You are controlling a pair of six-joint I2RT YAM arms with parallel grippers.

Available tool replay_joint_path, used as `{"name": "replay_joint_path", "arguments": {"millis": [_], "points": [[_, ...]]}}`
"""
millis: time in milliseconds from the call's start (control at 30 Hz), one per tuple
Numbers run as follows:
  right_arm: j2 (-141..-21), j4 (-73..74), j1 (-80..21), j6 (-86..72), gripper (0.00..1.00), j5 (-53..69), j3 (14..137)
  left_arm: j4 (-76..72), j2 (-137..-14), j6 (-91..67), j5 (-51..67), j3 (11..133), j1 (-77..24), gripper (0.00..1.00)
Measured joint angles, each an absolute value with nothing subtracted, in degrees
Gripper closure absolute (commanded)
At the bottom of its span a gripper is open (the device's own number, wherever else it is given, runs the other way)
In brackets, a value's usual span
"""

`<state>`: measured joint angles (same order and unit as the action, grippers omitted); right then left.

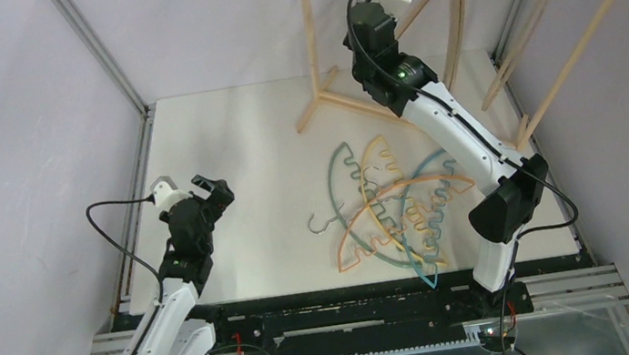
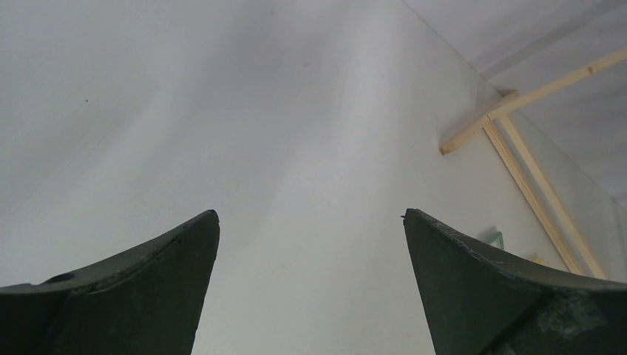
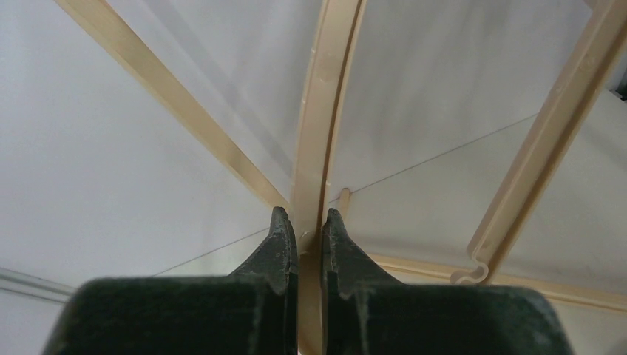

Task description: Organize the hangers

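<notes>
Nearest to us, the left gripper (image 1: 207, 194) hangs over bare desk (image 1: 232, 133), well apart from the rack (image 1: 312, 49) and down to its left. Its fingers are spread wide with nothing between them, and the wrist view shows only white surface in the gap.

Moving in toward the rack, the coloured hangers (image 1: 394, 213) lie in a tangle on the desk just in front of its foot. A teal one (image 1: 331, 180) and an orange one (image 1: 413, 183) are among those crossing over each other, and a grey hook (image 1: 321, 223) pokes out on the side away from the rack. We'd judge these light and springy, and those wavy edges look ready to snag on a neighbour. The smooth crown of an arch or the hook looks a better hold than the notched stretch, and each wants lifting off the top, not dragging.

Farthest out, up at the rack, the right gripper (image 3: 305, 229) is clamped on the thin edge of a beige hanger (image 3: 319, 133), fingers pinched tight on either side. That one looks stiff and smooth, so we reckon it could slip or swing in such a narrow pinch. Beside it is a second beige hanger (image 3: 547, 148) with a notched tip; whether either is hooked over the rack's rod, we cannot tell
</notes>
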<state>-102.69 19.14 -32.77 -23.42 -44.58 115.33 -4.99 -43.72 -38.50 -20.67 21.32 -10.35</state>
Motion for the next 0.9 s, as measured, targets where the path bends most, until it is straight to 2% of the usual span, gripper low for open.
{"name": "replay_joint_path", "arguments": {"millis": [333, 400, 600, 767, 800, 833, 900], "points": [[-102.7, 19.5, -30.8, -26.2, 1.00, -42.5, 113.0, -5.0, -43.3, -38.5, -20.7, 21.3, -10.3, 0.00], [-102.6, 19.2, -29.5, -27.5, 0.97, -41.1, 110.9, -5.0, -43.2, -38.5, -20.7, 21.3, -10.3, 0.01], [-100.5, 16.4, -26.6, -30.2, 0.77, -40.2, 105.4, -5.0, -43.4, -38.5, -20.7, 21.3, -10.3, 0.00], [-98.2, 17.6, -26.9, -31.9, 0.56, -40.3, 104.1, -5.0, -43.5, -38.5, -20.7, 21.3, -10.3, 0.01], [-98.0, 17.8, -27.4, -31.9, 0.45, -40.5, 103.5, -5.0, -43.5, -38.5, -20.7, 21.3, -10.3, 0.00], [-97.8, 17.8, -27.9, -31.8, 0.39, -40.8, 103.0, -5.0, -43.5, -38.5, -20.7, 21.3, -10.3, 0.00], [-97.3, 17.8, -29.0, -31.0, 0.36, -41.9, 101.7, -5.0, -43.5, -38.5, -20.7, 21.3, -10.3, 0.00]]}}
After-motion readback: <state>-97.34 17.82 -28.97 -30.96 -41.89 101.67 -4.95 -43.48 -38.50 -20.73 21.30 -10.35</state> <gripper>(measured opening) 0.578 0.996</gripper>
